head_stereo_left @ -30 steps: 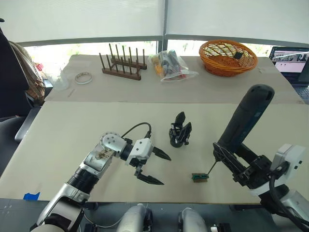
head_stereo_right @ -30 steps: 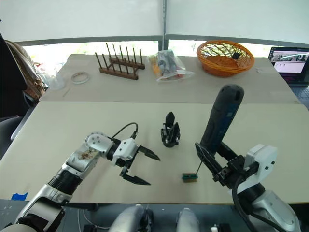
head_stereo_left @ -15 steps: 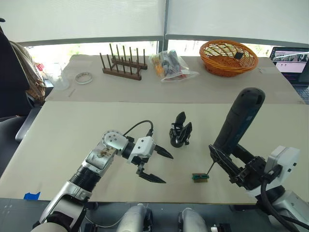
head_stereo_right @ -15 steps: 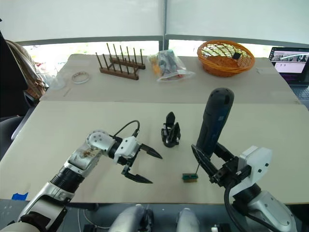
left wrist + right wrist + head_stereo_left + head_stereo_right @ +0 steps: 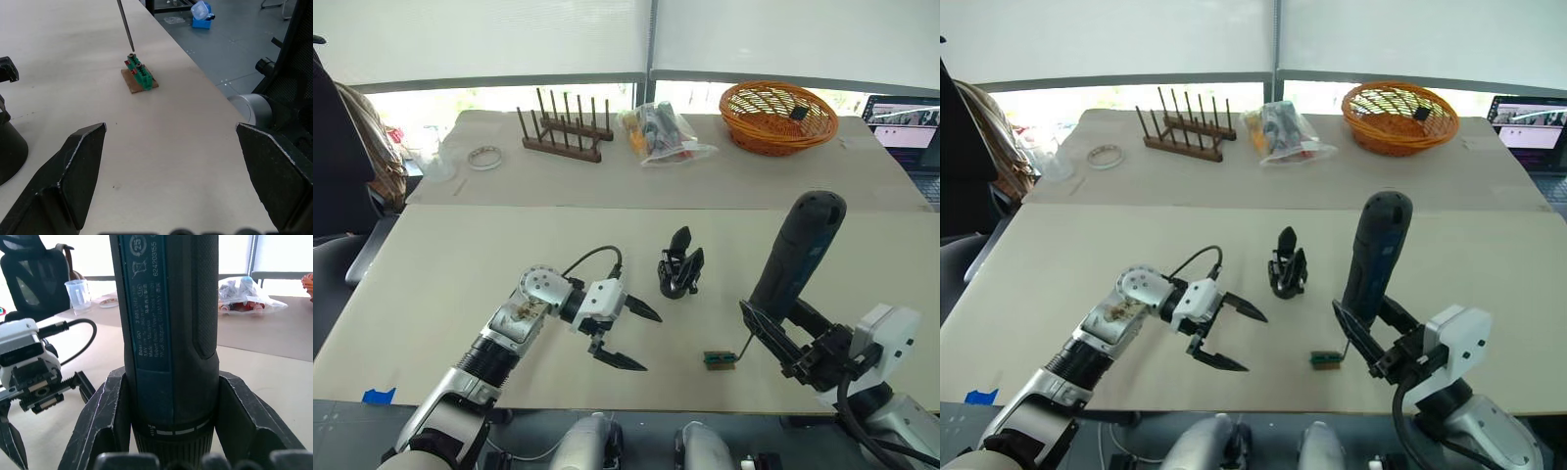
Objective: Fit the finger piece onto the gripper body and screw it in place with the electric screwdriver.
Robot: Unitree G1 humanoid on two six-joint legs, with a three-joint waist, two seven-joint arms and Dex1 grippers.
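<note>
The gripper body (image 5: 678, 266) stands upright mid-table, black with pointed fingers sticking up; I cannot tell the finger piece apart from it. My left gripper (image 5: 648, 341) is open and empty, just left of the body and a little nearer the table's front edge. My right gripper (image 5: 171, 377) is shut on the electric screwdriver (image 5: 795, 257), whose thick black handle leans up and away to the right. Its thin bit (image 5: 124, 24) points down at a tiny green block (image 5: 719, 359) in front of the gripper body.
At the back stand a wooden peg rack (image 5: 563, 134), a plastic bag of items (image 5: 661, 132) and an orange basket (image 5: 775, 115). A tape roll (image 5: 482, 157) and a cup (image 5: 435, 164) sit back left, and a laptop (image 5: 901, 122) far right.
The right arm has barely moved the screwdriver, its bit staying at the green block. The left gripper has edged slightly right, still open.
</note>
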